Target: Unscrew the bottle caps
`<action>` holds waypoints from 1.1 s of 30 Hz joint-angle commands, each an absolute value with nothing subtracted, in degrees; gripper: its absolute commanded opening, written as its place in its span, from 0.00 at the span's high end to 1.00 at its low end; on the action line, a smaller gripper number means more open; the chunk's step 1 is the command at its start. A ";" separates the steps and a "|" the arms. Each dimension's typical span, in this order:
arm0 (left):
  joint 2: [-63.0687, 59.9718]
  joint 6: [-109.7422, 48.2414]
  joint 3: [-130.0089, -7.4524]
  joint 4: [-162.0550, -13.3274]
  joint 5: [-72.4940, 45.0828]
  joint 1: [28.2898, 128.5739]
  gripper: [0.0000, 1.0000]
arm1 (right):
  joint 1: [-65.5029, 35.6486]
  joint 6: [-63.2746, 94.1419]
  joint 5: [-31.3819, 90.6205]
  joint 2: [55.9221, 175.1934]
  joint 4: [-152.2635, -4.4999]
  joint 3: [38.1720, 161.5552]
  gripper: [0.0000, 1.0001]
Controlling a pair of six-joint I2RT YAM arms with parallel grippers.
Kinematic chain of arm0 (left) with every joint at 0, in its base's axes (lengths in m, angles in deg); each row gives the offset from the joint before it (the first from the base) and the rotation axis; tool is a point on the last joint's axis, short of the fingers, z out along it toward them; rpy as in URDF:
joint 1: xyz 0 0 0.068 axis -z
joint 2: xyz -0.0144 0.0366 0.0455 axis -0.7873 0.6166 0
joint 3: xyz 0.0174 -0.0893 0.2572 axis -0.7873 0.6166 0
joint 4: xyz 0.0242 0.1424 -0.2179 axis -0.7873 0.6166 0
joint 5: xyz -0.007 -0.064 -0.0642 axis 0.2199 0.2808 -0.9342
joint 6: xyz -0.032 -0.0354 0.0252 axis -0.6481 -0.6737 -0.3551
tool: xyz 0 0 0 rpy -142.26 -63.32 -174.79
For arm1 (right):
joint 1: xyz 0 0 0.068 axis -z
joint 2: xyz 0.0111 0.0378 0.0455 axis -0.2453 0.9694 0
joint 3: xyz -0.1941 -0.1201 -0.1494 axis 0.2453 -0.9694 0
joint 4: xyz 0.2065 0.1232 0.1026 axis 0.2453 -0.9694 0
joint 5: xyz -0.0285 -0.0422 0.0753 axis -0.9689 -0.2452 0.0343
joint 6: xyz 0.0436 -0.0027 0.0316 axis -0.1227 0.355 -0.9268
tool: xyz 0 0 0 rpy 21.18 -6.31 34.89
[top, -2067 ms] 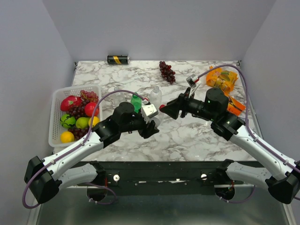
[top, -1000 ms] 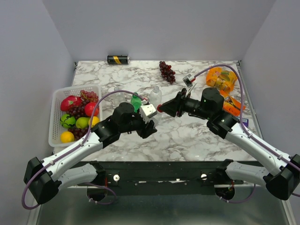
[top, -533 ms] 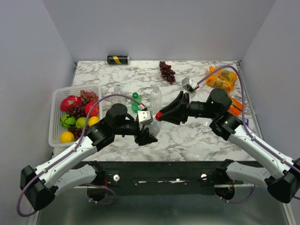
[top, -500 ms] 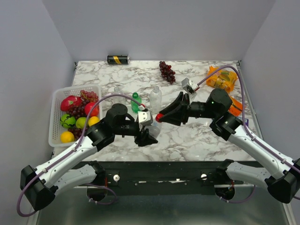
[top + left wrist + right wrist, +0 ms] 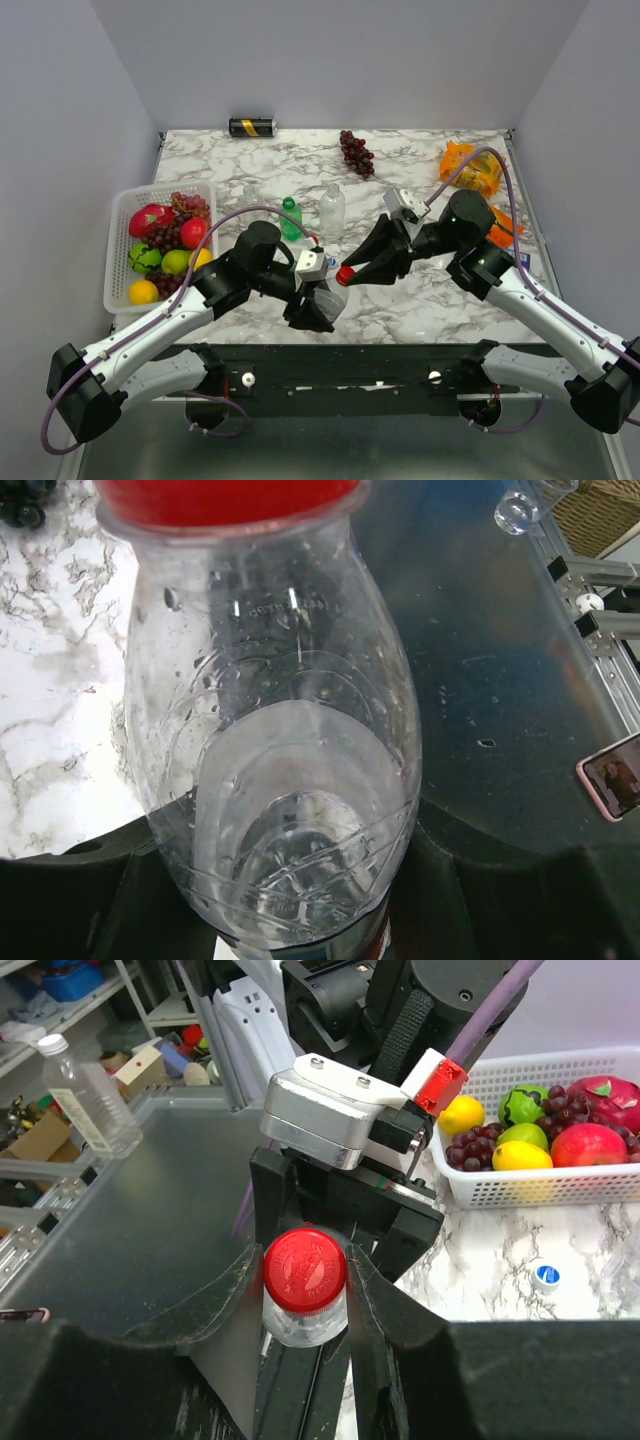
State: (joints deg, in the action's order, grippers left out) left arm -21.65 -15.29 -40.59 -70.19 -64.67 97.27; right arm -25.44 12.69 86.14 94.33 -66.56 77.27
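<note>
the left gripper is clamped on the lower body of the red-capped bottle, a clear plastic one with droplets inside, and holds it off the marble table above the table's near edge, roughly between the two arms. the bottle is tilted, its red cap pointing toward the right arm. the right gripper is closed around that cap from the end, one dark finger on each side; in the right wrist view the fingers sit so tight against the cap that they appear to grip it, though actual contact is hard to confirm. behind the held bottle, the green bottle and the plain clear bottle stand upright near mid-table, just beside each other. a small blue cap lies loose on the marble just behind the held bottle, well away from the white basket of fruit at the left edge. a bunch of dark grapes, a black-and-gold can and an orange packet lie toward the far side.
</note>
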 commanded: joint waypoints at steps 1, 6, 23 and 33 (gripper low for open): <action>-22.20 -14.42 -43.58 -75.57 -64.45 97.99 0.62 | -25.62 14.25 84.13 94.34 -69.09 75.82 0.78; -23.34 -13.64 -42.44 -75.84 -52.93 98.68 0.62 | -25.35 14.78 71.06 89.42 -69.61 74.15 0.45; -22.29 -15.83 -42.09 -74.43 -18.29 100.18 0.63 | -25.26 -1.90 41.05 84.31 -75.87 73.45 0.27; -19.65 -16.97 -42.97 -72.67 -13.27 100.27 0.63 | -27.63 -5.61 40.17 88.44 -71.46 72.57 0.33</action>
State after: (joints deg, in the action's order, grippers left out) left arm -20.36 -16.08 -40.79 -72.55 -17.48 99.96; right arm -26.71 -2.99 42.29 87.97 -73.86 72.76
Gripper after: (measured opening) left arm 0.621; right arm 0.670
